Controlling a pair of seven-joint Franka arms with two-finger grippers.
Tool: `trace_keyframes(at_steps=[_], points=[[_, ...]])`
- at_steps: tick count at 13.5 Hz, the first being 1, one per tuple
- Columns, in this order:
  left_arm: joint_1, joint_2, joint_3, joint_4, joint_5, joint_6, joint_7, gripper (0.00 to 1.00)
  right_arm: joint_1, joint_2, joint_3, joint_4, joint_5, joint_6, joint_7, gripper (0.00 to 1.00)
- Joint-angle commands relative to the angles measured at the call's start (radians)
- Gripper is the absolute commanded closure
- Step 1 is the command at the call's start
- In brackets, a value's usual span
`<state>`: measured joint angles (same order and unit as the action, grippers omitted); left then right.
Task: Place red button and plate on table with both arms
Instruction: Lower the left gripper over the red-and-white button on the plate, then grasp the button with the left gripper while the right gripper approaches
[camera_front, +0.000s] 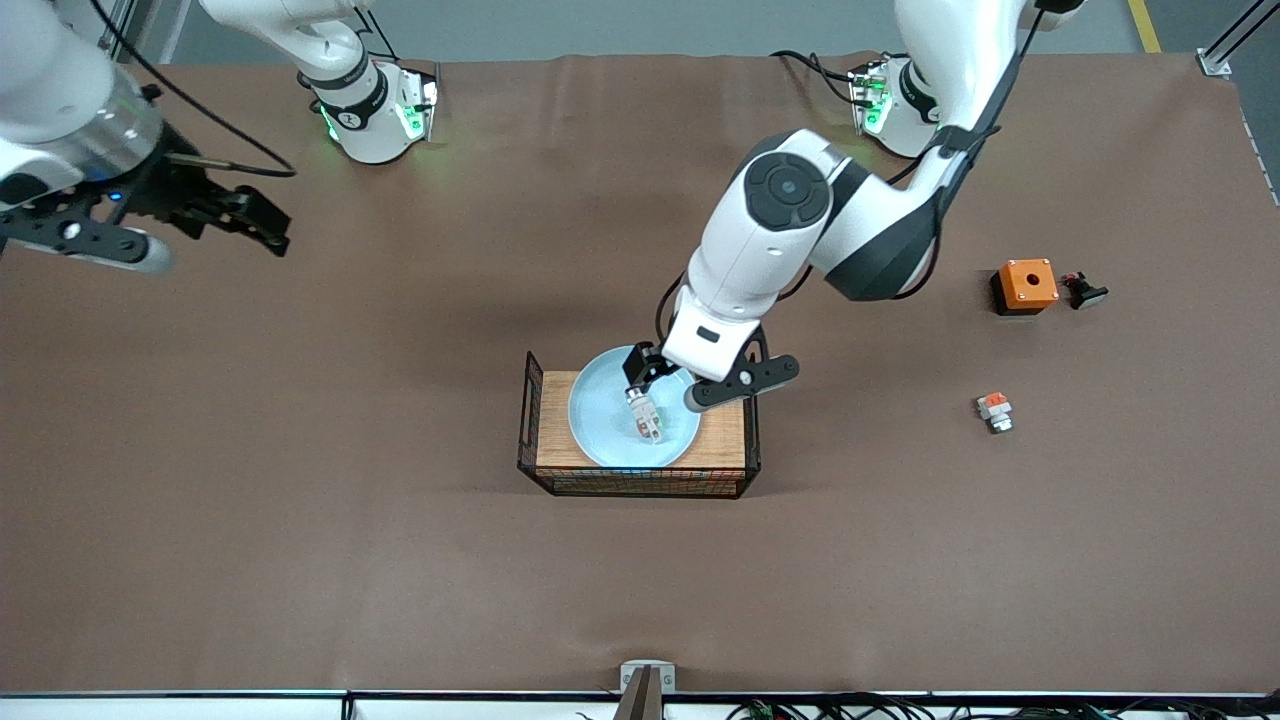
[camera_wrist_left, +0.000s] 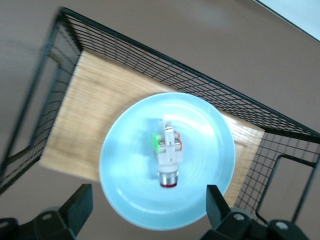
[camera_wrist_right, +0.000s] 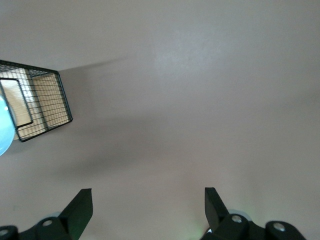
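Note:
The pale-blue plate (camera_front: 600, 410) rests on a wooden board with black wire sides. The red button (camera_front: 646, 417), a small white part with a silver end, lies in the plate. My left gripper (camera_front: 655, 385) hangs over the plate, open and empty. In the left wrist view the button (camera_wrist_left: 167, 157) lies in the plate (camera_wrist_left: 210, 150), above the open left gripper (camera_wrist_left: 148, 210). My right gripper (camera_front: 262, 228) is open and empty over the brown table (camera_front: 400, 550) toward the right arm's end, and it is moving toward the middle of the table. In its wrist view the right gripper (camera_wrist_right: 148, 207) has only bare table under it.
The wire-sided wooden board (camera_front: 560, 445) stands mid-table, also in the right wrist view (camera_wrist_right: 40, 105). Toward the left arm's end are an orange box with a hole (camera_front: 1025, 285), a small black part (camera_front: 1083, 291) and a white piece with an orange top (camera_front: 994, 410).

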<state>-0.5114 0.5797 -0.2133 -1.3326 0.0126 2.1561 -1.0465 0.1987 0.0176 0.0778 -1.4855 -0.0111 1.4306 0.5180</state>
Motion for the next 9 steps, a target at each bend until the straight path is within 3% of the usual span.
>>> trace_keyframes(at_steps=[1, 6, 9], points=[[-0.033, 0.057, 0.031, 0.039, 0.017, 0.042, -0.018, 0.02, 0.045, 0.021, -0.006, 0.015, -0.009, -0.016, 0.066, 0.00], [-0.041, 0.106, 0.037, 0.039, 0.017, 0.134, -0.018, 0.03, 0.096, 0.053, -0.006, 0.014, -0.009, -0.007, 0.172, 0.00], [-0.052, 0.126, 0.037, 0.038, 0.030, 0.159, -0.018, 0.13, 0.139, 0.087, -0.006, 0.025, -0.007, -0.004, 0.347, 0.01]])
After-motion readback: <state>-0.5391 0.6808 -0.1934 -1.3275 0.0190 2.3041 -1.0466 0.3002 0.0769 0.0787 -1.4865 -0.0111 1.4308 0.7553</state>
